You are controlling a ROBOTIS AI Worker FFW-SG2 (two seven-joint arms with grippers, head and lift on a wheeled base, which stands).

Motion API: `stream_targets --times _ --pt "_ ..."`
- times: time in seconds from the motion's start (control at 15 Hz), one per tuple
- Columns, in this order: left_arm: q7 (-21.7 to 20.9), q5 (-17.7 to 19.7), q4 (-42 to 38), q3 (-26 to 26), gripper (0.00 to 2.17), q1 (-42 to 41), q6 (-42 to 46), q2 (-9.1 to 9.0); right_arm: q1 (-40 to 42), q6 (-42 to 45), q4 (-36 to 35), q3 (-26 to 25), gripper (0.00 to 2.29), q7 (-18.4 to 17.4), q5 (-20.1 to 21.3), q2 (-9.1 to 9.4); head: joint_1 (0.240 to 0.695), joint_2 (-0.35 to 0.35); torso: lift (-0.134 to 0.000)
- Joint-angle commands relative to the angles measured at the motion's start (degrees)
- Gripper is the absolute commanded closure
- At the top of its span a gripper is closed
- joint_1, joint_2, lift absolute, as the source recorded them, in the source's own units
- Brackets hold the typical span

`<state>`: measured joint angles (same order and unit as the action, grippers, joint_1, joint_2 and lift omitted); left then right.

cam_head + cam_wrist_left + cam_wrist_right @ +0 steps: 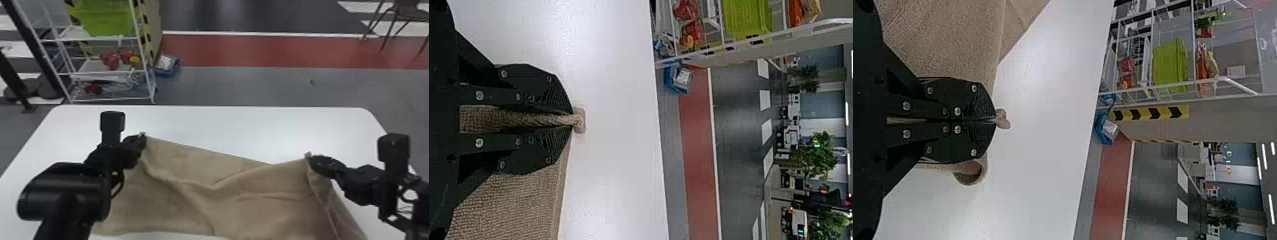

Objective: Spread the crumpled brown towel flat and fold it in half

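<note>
Brown towel (255, 204) creased, over near part of white table (223, 124), sagging between grippers; left gripper (142, 136) narrow, pinching towel; right gripper (309, 156) same, bit of cloth poking past its tips; beyond table, white rack (92, 66) holding green basket (107, 19); blue box (167, 73) beside rack; pale label (1236, 71) near rack, writing too small to tell.

The towel (191, 204) is brown, the tabletop (223, 127) white, the left gripper (143, 136) and right gripper (310, 157) black; past the tabletop's far edge, the floor band (255, 52) is red, the basket (108, 20) lime green.
</note>
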<state>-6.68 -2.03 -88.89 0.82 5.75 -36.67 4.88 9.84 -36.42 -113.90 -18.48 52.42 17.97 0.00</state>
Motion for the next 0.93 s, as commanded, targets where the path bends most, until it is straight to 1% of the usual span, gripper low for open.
stream_targets --times 0.0,0.13,0.2,0.27,0.33,0.47,0.6,0.73,0.87 --pt "0.2 0.0 -2.7 0.4 1.62 -1.8 0.1 -0.05 0.5 0.2 -0.4 -0.7 1.15 0.1 -0.1 0.05 0.695 -0.017 -0.122" --pt "0.1 0.5 -7.5 0.9 1.62 -4.3 -0.2 -0.05 0.8 0.1 -1.6 -1.8 1.15 0.8 -1.0 0.05 0.695 -0.017 -0.122" --pt "-0.2 0.7 -10.6 2.2 1.62 -5.9 -1.1 -0.05 0.8 -0.3 -2.6 -2.9 1.15 1.5 -1.7 0.05 0.695 -0.021 -0.122" --pt "-0.2 1.3 -13.3 2.6 1.62 -7.2 -1.6 0.04 0.8 -0.8 -3.4 -3.6 1.2 1.8 -1.8 0.05 0.695 -0.021 -0.122" --pt "-0.5 1.8 -16.7 4.7 1.62 -9.1 -2.5 -0.05 0.4 -1.9 -4.5 -4.6 1.2 2.2 -2.2 0.05 0.695 -0.023 -0.122" --pt "-1.0 3.4 -23.1 6.7 1.62 -11.9 -4.6 -0.05 0.2 -4.3 -7.2 -6.3 1.2 3.2 -3.4 0.05 0.695 -0.024 -0.122" --pt "-1.2 5.8 -30.3 9.1 1.62 -15.0 -6.9 -0.14 -0.3 -7.0 -10.5 -8.6 1.2 3.6 -4.4 0.05 0.695 -0.019 -0.122" --pt "-1.1 6.5 -36.4 10.5 1.62 -17.5 -8.1 -0.22 -1.8 -10.3 -12.4 -11.6 1.2 5.5 -4.6 0.05 0.695 -0.023 -0.122" --pt "-0.7 7.0 -42.2 12.2 1.62 -20.3 -8.5 -0.66 -1.7 -11.4 -15.0 -13.9 1.2 6.8 -5.5 0.05 0.695 -0.031 -0.122"
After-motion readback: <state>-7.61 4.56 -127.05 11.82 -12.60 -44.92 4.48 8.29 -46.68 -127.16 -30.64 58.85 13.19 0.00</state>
